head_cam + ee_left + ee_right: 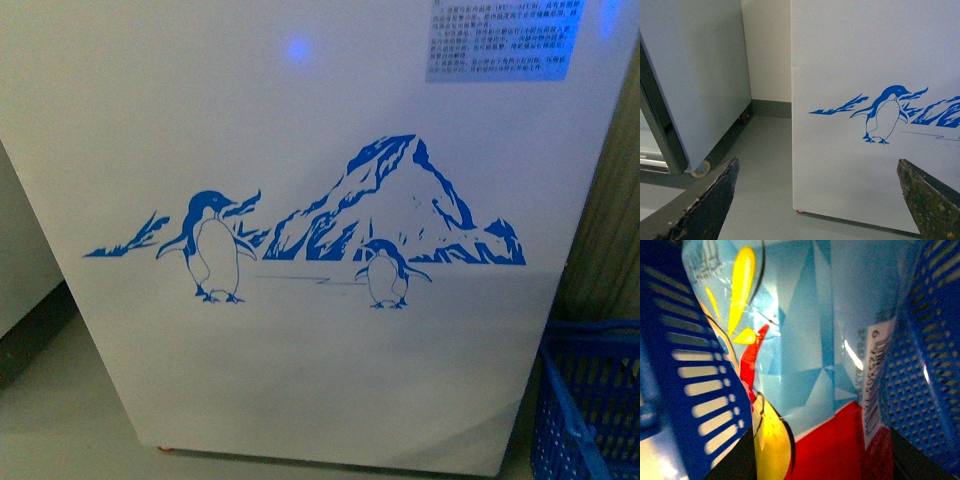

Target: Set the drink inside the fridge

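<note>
Drink (805, 365) sits between blue basket (695, 390) walls, fridge (300, 350) on grey floor (70, 420).

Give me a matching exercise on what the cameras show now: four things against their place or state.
1 white fridge with blue penguin picture
2 blue slotted plastic basket
3 plastic drink bottle with blue-yellow-red label
4 left end effector

A open, empty
B between the basket's walls
C fills the front view
D beside the fridge, right side

Pairs: 1-C, 2-D, 3-B, 4-A
</note>
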You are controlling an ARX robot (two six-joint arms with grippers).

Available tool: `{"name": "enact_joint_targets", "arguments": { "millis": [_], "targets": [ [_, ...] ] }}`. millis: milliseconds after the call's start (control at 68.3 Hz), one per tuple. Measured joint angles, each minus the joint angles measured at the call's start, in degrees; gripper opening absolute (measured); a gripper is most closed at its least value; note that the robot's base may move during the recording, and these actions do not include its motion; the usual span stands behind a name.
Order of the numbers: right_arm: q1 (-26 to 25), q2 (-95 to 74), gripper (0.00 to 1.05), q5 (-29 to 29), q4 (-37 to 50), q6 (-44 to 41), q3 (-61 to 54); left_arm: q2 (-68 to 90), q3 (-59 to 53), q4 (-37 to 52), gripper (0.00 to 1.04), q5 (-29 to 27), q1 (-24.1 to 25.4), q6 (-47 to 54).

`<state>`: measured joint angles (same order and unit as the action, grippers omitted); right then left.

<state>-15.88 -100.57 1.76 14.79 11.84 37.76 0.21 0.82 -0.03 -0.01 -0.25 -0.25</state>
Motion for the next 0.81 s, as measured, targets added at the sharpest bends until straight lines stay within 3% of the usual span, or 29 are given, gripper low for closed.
{"name": "enact_joint_targets", "arguments": {
  "millis": [220, 381, 629, 805],
  "targets": [
    [0.09, 28.46, 0.40, -4.22, -9.09, -4.35, 0.22, 0.00, 0.02, 0.00, 0.97, 0.02, 0.00, 0.00],
    [3.04, 44.24, 0.40, -4.39, -13.51, -6.32, 2.73, 0.00, 0.00, 0.02, 0.97, 0.00, 0.00, 0.00],
    [12.55, 60.28, 0.40, 0.57, -18.58, -7.39, 3.32, 0.00, 0.02, 0.00, 0.97, 0.00, 0.00, 0.00],
    [18.49, 70.34, 0.40, 8.57, -21.92, -7.48, 2.36, 0.00, 0.00, 0.00, 0.97, 0.02, 0.00, 0.00]
  ]
}}
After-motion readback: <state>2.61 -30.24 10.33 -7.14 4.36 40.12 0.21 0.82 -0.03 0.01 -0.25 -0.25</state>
